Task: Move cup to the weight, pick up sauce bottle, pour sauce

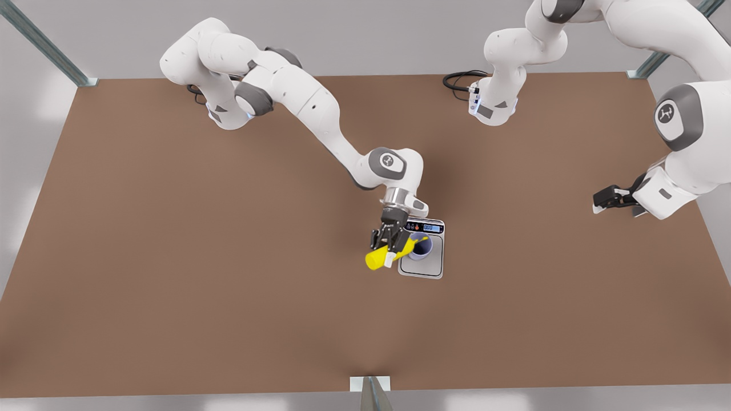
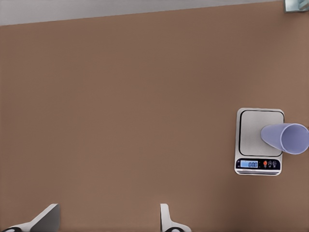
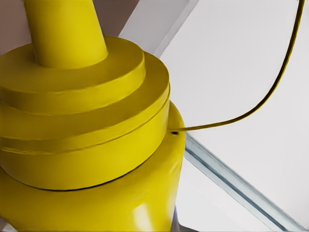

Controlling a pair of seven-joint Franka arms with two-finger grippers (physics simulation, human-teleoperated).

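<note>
The silver weight (image 1: 425, 268) lies near the table's middle, and the lavender cup (image 1: 421, 246) stands on its plate. My right gripper (image 1: 388, 245) is shut on the yellow sauce bottle (image 1: 378, 258), which is tilted with its nozzle over the cup's mouth. The right wrist view looks along the sauce bottle (image 3: 87, 145) at its stepped shoulder and nozzle. My left gripper (image 1: 601, 203) waits at the front view's right, well away from the weight. Its wrist view shows its fingers wide apart, left gripper (image 2: 106, 222), with the weight (image 2: 258, 140) and cup (image 2: 287, 137) farther off.
The brown table (image 1: 171, 285) spreads wide around the weight. A black cable (image 1: 460, 80) coils by the arm base at the back. Metal frame posts stand at the back corners, and a bracket (image 1: 370, 383) sits at the front edge.
</note>
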